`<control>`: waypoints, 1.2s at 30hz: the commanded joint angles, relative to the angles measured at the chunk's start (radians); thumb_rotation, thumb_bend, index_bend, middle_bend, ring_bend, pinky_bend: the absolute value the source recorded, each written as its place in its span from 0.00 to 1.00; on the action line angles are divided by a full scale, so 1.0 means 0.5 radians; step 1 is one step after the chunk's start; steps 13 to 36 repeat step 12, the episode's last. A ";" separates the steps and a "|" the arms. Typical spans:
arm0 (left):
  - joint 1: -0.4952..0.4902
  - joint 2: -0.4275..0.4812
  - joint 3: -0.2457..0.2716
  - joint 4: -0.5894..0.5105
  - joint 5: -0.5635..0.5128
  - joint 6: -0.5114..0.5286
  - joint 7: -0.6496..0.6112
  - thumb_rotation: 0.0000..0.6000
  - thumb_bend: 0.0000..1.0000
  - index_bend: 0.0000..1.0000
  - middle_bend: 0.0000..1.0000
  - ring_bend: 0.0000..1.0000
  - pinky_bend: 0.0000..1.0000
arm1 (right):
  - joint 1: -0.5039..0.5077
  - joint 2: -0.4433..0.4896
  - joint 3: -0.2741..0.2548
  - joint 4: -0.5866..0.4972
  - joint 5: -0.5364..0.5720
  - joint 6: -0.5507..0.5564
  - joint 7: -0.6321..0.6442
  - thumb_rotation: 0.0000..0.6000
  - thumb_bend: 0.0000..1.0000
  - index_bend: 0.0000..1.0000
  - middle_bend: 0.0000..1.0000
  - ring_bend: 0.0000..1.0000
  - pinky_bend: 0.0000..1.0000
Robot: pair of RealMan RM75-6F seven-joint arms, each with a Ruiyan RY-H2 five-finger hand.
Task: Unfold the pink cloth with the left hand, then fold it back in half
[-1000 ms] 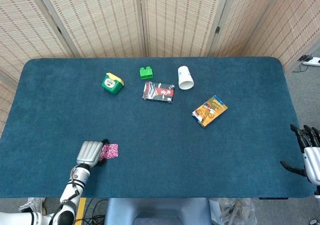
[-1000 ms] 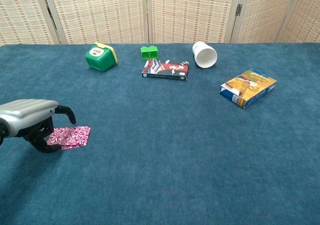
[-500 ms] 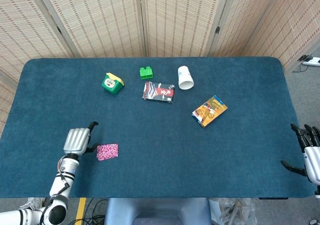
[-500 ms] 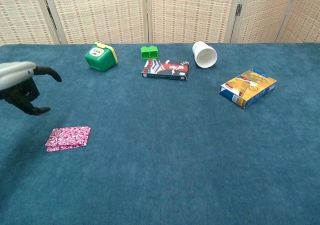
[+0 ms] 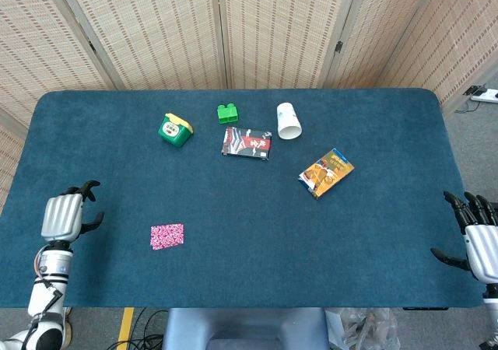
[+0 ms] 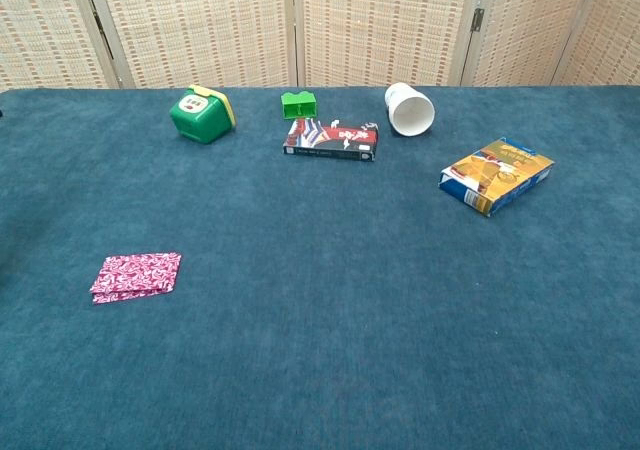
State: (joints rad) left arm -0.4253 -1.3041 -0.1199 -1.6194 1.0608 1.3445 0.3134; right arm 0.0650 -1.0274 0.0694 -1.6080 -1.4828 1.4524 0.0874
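Head view
Backdrop: woven folding screens [image 5: 156, 23] behind a table [image 5: 233, 272] covered in dark blue cloth.
Pink cloth [image 5: 167, 236]: lies folded flat near the front left, touched by neither hand.
Left hand [image 5: 64, 215]: at the left edge, well apart from the pink cloth, fingers spread and holding nothing.
Right hand [image 5: 476, 237]: at the right edge, fingers apart, holding nothing.
Far side: green box [image 5: 175, 129], green block [image 5: 227, 113], dark packet [image 5: 247, 143], tipped white cup [image 5: 289, 120], orange packet [image 5: 326, 172].

Chest view
Pink cloth [image 6: 137, 275]: folded, front left, alone.
Hands: neither shows.
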 commanded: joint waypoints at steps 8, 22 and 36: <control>0.293 0.073 0.184 -0.001 0.480 0.427 -0.135 1.00 0.35 0.30 0.47 0.35 0.41 | -0.017 -0.003 -0.009 -0.015 0.020 0.006 0.033 1.00 0.00 0.05 0.20 0.02 0.06; 0.381 0.096 0.223 -0.021 0.558 0.519 -0.123 1.00 0.35 0.30 0.46 0.35 0.40 | -0.030 -0.006 -0.019 -0.019 0.015 0.016 0.042 1.00 0.00 0.05 0.20 0.02 0.06; 0.381 0.096 0.223 -0.021 0.558 0.519 -0.123 1.00 0.35 0.30 0.46 0.35 0.40 | -0.030 -0.006 -0.019 -0.019 0.015 0.016 0.042 1.00 0.00 0.05 0.20 0.02 0.06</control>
